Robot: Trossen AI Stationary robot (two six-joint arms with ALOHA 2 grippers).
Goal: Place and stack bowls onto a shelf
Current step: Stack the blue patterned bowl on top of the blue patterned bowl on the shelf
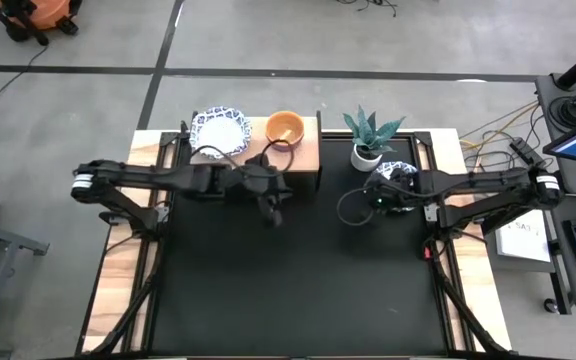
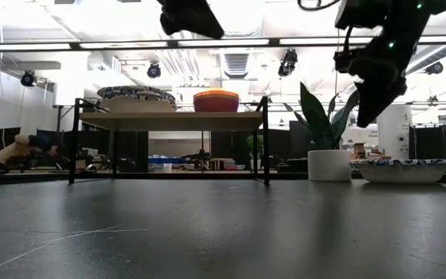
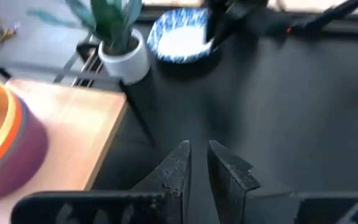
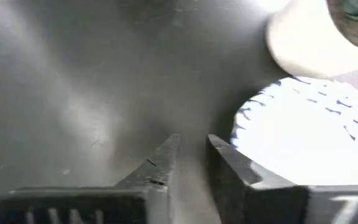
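— Where's your left gripper, and what has it got?

— Nothing. My two dark, ridged fingers are drawn nearly together with only a thin slit between them, and they hang over the matte black tabletop just in front of the shelf — a pale, smooth wooden board on thin black legs.

— What's on the board?

— A stack of plain plastic bowls, purple outside with orange and yellow rims nested inside, and beside it the white bowls with blue scalloped rims.

— And your right gripper?

— Empty too, fingers almost closed. It hovers above the table right beside the last blue-patterned bowl, a shallow white dish with a wavy edge that rests on the tabletop, not touching it. Just past the bowl stands a round white plant pot with stiff, pointed green leaves.
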